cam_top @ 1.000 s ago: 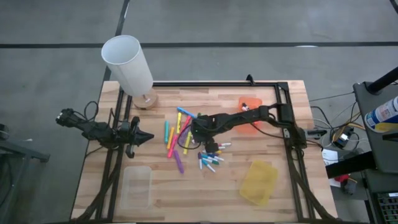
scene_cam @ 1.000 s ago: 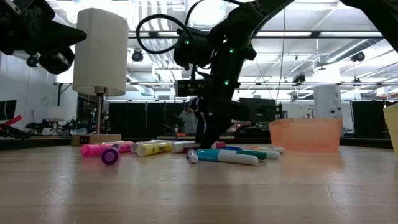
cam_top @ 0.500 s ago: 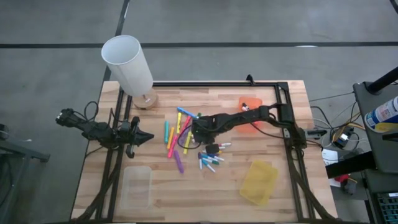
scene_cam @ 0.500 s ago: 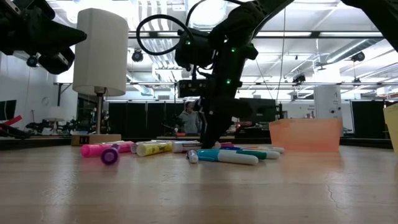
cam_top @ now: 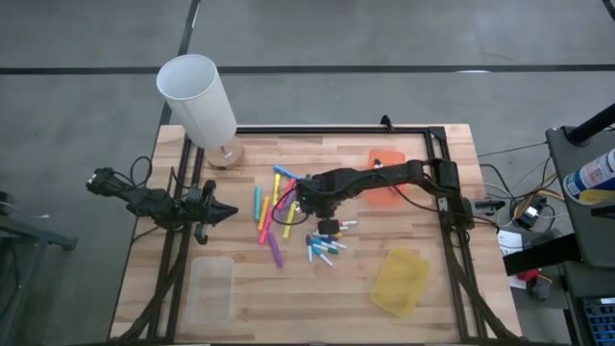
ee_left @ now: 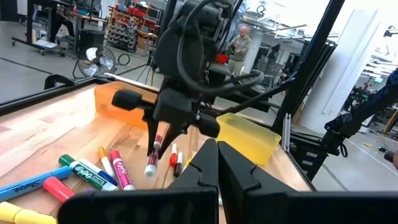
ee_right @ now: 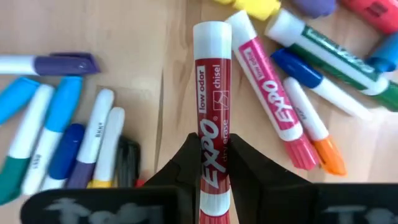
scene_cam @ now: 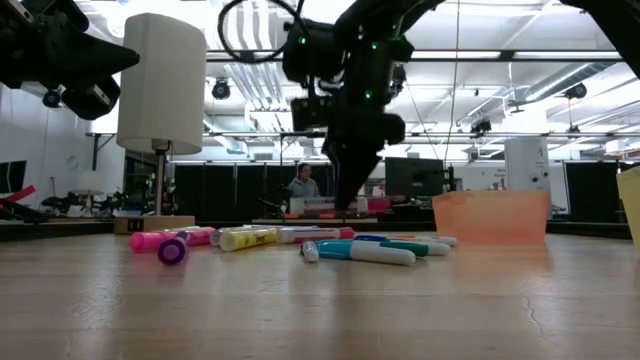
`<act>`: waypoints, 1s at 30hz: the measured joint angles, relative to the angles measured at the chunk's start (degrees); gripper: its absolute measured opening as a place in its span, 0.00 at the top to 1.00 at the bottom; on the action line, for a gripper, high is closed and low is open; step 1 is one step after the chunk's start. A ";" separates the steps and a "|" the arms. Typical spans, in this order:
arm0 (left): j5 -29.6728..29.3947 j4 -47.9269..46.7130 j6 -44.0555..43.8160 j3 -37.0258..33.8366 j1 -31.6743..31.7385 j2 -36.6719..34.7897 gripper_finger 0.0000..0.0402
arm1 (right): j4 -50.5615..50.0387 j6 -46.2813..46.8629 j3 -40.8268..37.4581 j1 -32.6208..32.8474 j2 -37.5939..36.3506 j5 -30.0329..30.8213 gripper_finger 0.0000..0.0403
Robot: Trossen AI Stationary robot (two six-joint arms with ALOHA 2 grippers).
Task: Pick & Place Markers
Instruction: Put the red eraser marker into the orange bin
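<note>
Several markers (cam_top: 274,210) lie loose on the wooden table's middle, more of them in a second cluster (cam_top: 325,248). My right gripper (cam_top: 309,205) hangs above them, shut on a red marker (ee_right: 211,93) with white ends, which also shows in the left wrist view (ee_left: 153,154). My left gripper (cam_top: 229,212) waits shut near the table's left side, pointing level toward the pile; its fingertips (ee_left: 211,155) hold nothing. My right gripper pinches the red marker's barrel (ee_right: 211,134) between its two fingers (ee_right: 185,163). The fingers come from above, pointing steeply down. The marker sticks out past the fingertips and hangs tilted, its white end (ee_left: 151,169) lowest, clear of the table and the other markers.
An orange bin (cam_top: 384,183) stands behind the right arm, a yellow bin (cam_top: 401,281) at the near right, a clear bin (cam_top: 211,288) at the near left. A white lamp (cam_top: 197,96) stands at the far left corner. A person shows in the room beyond the table.
My right gripper has risen from the pile, taking the red marker up clear of the table. The other markers lie as before.
</note>
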 joint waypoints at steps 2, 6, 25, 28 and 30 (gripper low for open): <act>0.00 -0.01 -0.02 -0.02 -0.01 0.02 1.00 | 0.00 1.46 -0.02 0.00 -1.36 0.13 0.88; 0.00 -0.10 -0.58 0.00 0.00 0.28 1.00 | -0.02 5.94 -0.68 -1.10 -4.84 0.39 0.88; 0.00 -0.15 -0.65 -0.01 -0.01 0.52 1.00 | -9.91 29.29 -15.43 -8.43 -25.51 13.04 0.88; 0.00 -0.15 -0.63 -0.02 -0.01 0.52 1.00 | -9.73 32.25 -19.61 -10.67 -29.52 16.60 0.88; -0.02 -0.15 -0.63 0.00 -0.01 0.52 1.00 | -9.41 34.43 -22.65 -12.80 -31.67 16.81 0.88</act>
